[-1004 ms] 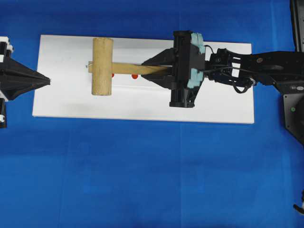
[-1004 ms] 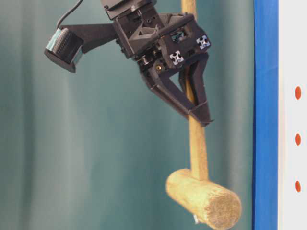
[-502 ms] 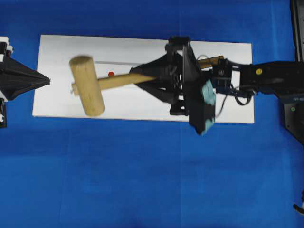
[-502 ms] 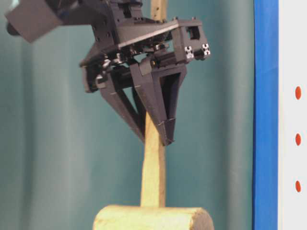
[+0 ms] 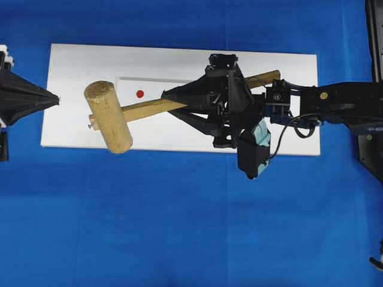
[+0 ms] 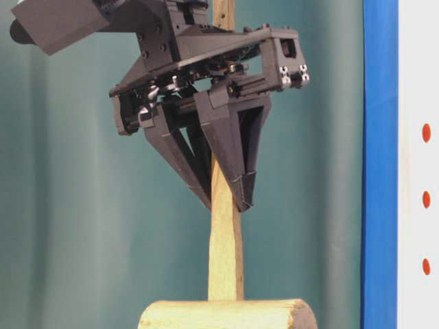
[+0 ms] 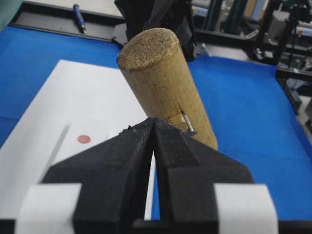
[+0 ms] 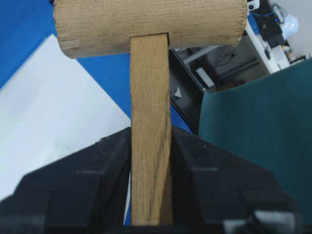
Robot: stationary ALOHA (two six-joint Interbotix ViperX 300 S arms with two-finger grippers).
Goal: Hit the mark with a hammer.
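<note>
The hammer (image 5: 108, 117) hangs above the white board (image 5: 179, 136), its thick head at the left and slanted. Its handle (image 5: 146, 109) runs right into my right gripper (image 5: 173, 103), which is shut on it mid-length. One red mark (image 5: 140, 94) shows just beyond the handle, clear of the head. In the right wrist view the handle (image 8: 149, 97) sits clamped between the black fingers (image 8: 102, 165). My left gripper (image 5: 55, 98) is shut and empty at the board's left end, and it faces the hammer head (image 7: 161, 78) and the mark (image 7: 84, 139).
The board lies on a blue cloth (image 5: 179, 227). A small metal nail (image 7: 186, 124) sticks out of the hammer head. Three red dots (image 6: 426, 199) line a white strip at the right of the table-level view.
My right wrist has rolled and swung the hammer. The head has moved left and toward the board's near edge, now slanted. A red mark it covered is now exposed. The left arm has stayed still.
</note>
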